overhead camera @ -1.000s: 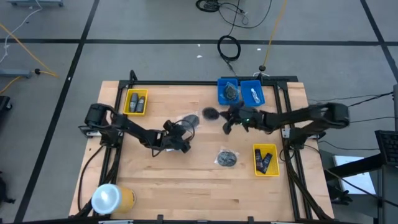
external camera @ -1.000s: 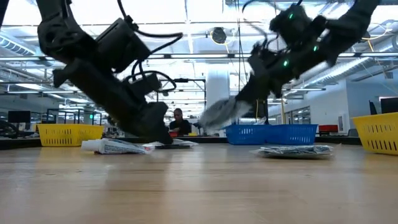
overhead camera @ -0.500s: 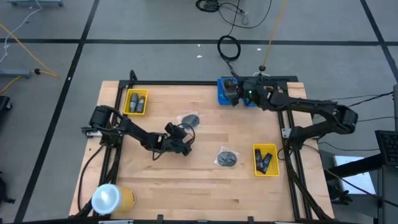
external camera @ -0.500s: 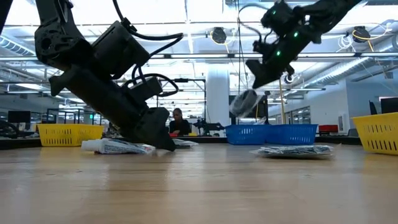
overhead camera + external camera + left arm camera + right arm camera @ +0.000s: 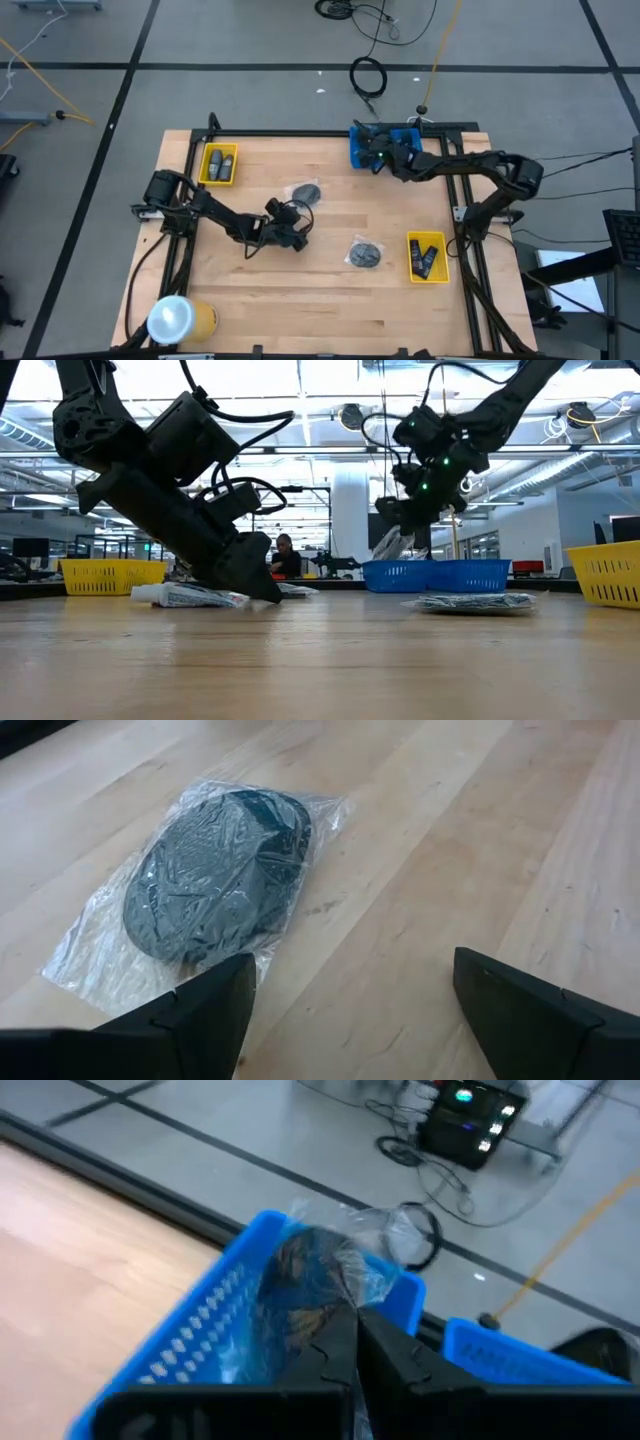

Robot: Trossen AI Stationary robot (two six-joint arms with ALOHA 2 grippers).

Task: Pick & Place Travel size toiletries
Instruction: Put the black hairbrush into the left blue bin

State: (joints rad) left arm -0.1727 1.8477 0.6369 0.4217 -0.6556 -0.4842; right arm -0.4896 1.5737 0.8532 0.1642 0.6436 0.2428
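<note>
My right gripper [image 5: 355,1342] is shut on a clear bag holding a grey disc [image 5: 305,1285], above the left blue bin [image 5: 366,148] at the table's far edge. A second bagged grey disc [image 5: 215,880] lies flat on the wood. My left gripper [image 5: 350,1005] stands open just short of it, low over the table's middle [image 5: 298,234], touching nothing. A third bagged disc [image 5: 365,254] lies flat to the right. In the low view a white tube [image 5: 185,597] lies by the left gripper. My right gripper pinches the clear bag's crumpled plastic [image 5: 350,1298] between its two shut fingers, slanting downward from the table's right side. The bag with its disc hangs below the fingertips [image 5: 388,545] over the blue bin; whether it touches the bin's rim I cannot tell.
A second blue bin [image 5: 406,146] stands beside the first. One yellow bin with dark bottles [image 5: 218,165] is at the far left, another [image 5: 427,257] at the near right. A big yellow roll with a white end [image 5: 180,318] sits at the near left corner.
My right gripper, staying shut, has carried the bagged disc from the table's middle toward the far edge and swung it over the left blue bin, tipping its fingers less steeply. The bag hangs lifted clear of the table.
</note>
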